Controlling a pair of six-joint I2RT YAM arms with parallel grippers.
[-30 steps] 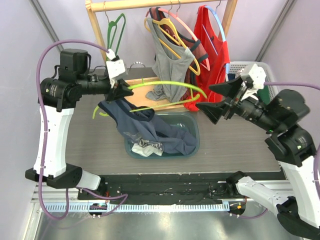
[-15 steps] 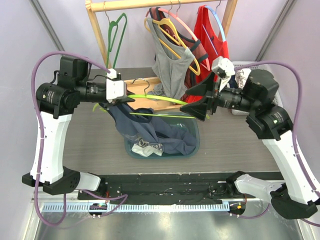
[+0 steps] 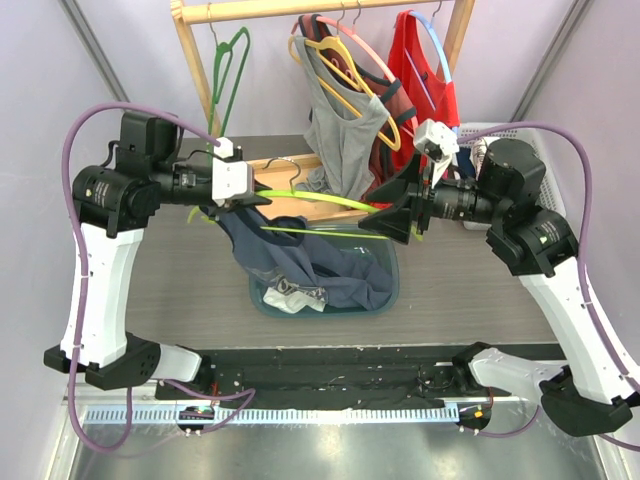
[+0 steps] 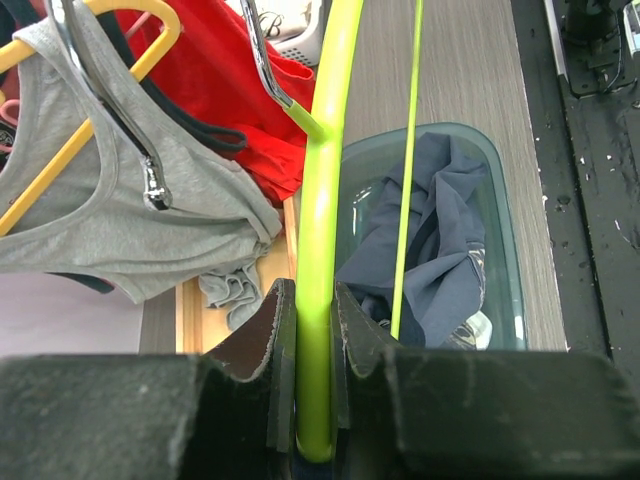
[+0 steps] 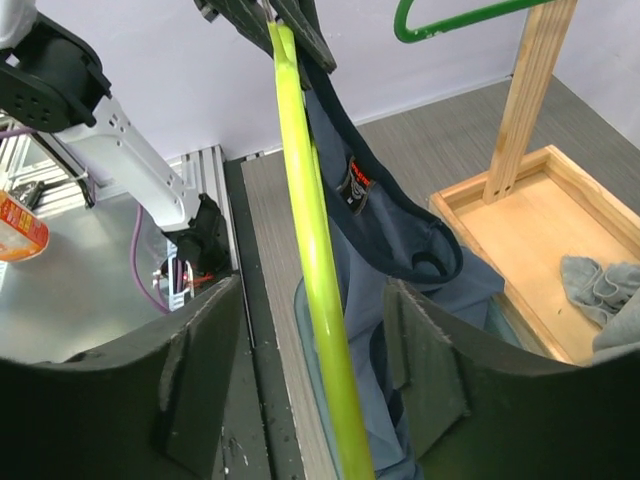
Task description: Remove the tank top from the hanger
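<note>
Left tool (image 4: 312, 300) clenched on the lime hanger (image 4: 322, 180): its wrist view shows both jaws pressed against the bar, a grip the top view leaves unclear. Navy tank top (image 3: 262, 243) hangs from the hanger's end beside that tool and trails down into the teal bin (image 3: 395, 275) on the desk (image 3: 180, 290). Right tool (image 5: 310, 290) closing, jaws astride the hanger's other end; only its wrist view shows the gap on either side of the bar.

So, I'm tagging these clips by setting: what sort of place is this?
Probably a robotics lab cell staged for laundry: wooden clothes rack, hanging grey tank top, bench-mounted robot arms.
</note>
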